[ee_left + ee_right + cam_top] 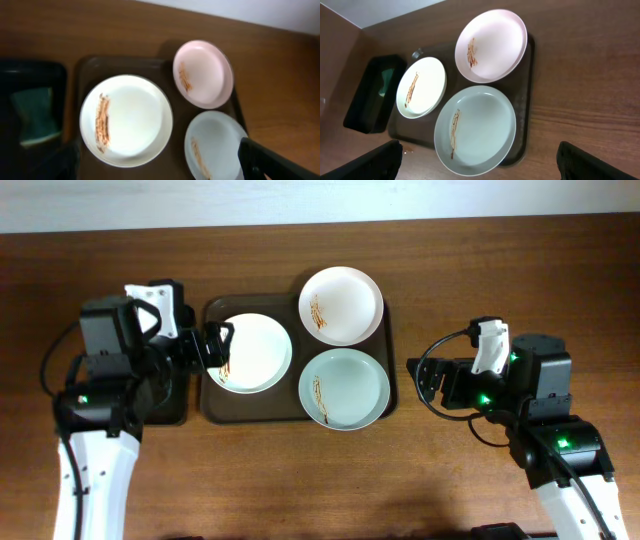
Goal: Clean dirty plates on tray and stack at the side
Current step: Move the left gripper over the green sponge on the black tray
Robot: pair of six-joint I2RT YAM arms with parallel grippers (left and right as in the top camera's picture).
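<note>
**Three dirty plates on the tray, the left arm moving.** The tray (262,410) lay at the middle of the counter (500,260), nearer its far edge. It carried three plates:
- a left white plate (255,352)
- a far white plate (342,304) that lapped over the tray's far rim
- a blue-green plate (345,388) on the tray's near right part

Each plate bore a brown-orange streak.

The left gripper (221,350) was at the left rim of the left white plate, its jaws apart and holding nothing. The right gripper (418,383) stood off the tray's right side toward the counter's right edge, its jaws spread wide and also empty.

The plates looked stiff, light and smooth-glazed, so probably slippery and liable to chip if dropped. The thin raised rim offered the only purchase. The best hold would likely be where a rim overhung the tray, with one finger slipped beneath it.

The overhead view alone showed both arms and the gap between each gripper and the plates. However, the left arm there covered most of a black tray (35,82) toward the counter's left edge. The wrist views revealed this tray and a green sponge (32,116) lying in it. They also showed the left plate's streak in full, which the gripper partly hid from above. The far plate appeared pinkish in both wrist views and white from overhead.
</note>
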